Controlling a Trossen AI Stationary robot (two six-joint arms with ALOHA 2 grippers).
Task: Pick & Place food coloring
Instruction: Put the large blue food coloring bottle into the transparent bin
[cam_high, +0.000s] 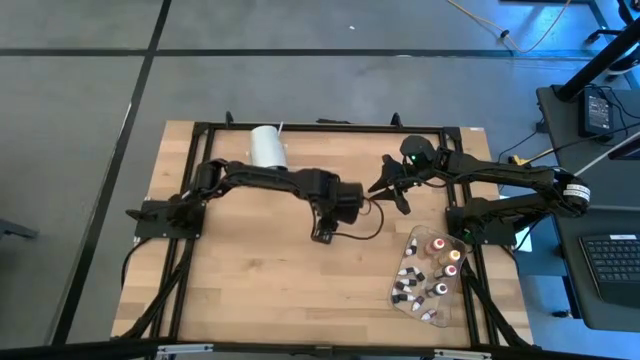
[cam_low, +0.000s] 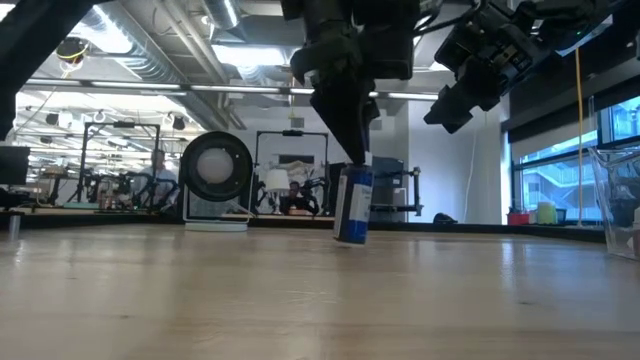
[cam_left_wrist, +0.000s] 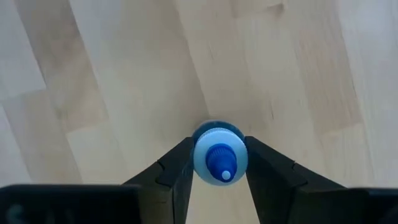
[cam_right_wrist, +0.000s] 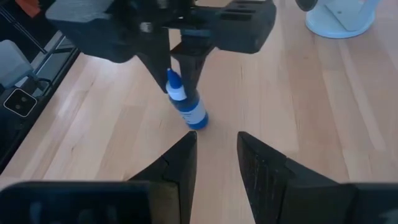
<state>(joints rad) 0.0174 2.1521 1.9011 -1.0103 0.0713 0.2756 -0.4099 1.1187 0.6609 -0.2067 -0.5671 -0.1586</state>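
Note:
A small food coloring bottle (cam_right_wrist: 188, 107) with blue contents and a blue dropper cap hangs tilted above the table's middle, between the fingers of my left gripper (cam_left_wrist: 219, 177), which is shut on it. It also shows in the low view as the bottle (cam_low: 352, 208). My right gripper (cam_right_wrist: 216, 155) is open and hovers above the table, right of the bottle and apart from it. Several more tiny bottles lie in a clear tray (cam_high: 412, 240) by the table's right near corner. My left gripper pinches the blue bottle's upper end, just below the cap (cam_left_wrist: 219, 142), between its two fingers (cam_left_wrist: 177, 171). The fingers come from above, pointing down. The bottle is tilted, and its base (cam_right_wrist: 198, 122) is held up clear of the table top.
A large white cylinder (cam_high: 268, 147) lies near the table's far edge, left of centre. A black cable (cam_high: 372, 222) loops beside the left gripper. Bare wood stretches across the table's near left part. People and equipment show in the room beyond.

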